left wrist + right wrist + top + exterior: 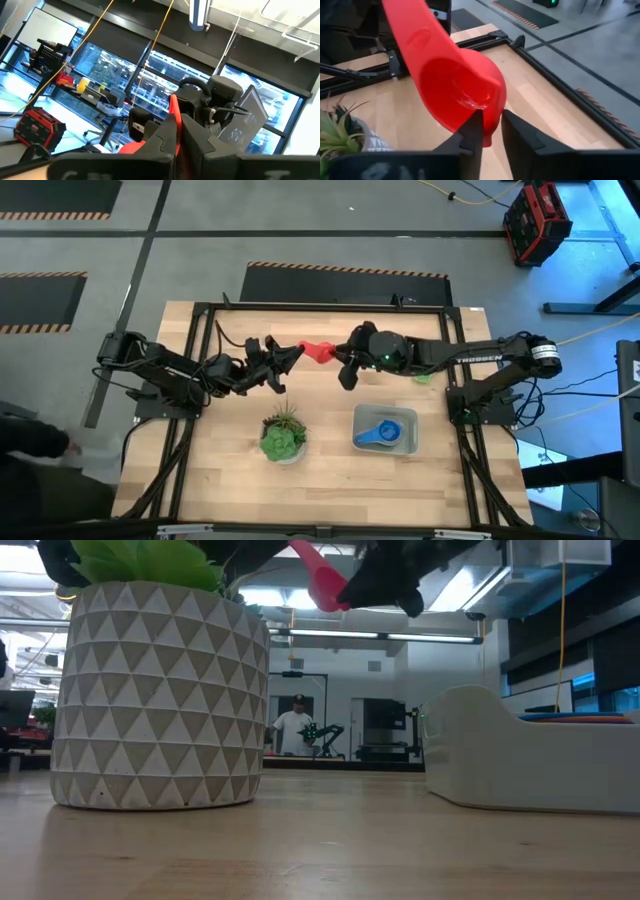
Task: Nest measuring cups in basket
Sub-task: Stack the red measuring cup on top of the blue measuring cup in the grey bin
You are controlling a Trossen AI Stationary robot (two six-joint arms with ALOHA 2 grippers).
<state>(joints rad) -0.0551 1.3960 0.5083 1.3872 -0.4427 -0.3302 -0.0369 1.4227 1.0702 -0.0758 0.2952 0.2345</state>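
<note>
Above the middle of the wooden table [330,480], the left arm held a red measuring cup [319,351] in the air. The left gripper [290,357] pinched its handle tightly; the right gripper [341,359] had narrow fingers closing on the bowl's rim. A blue cup [384,432] lay in the basket [385,430], beside a potted plant [283,434].

several measuring cups [318,351], one basket [404,442]
</note>
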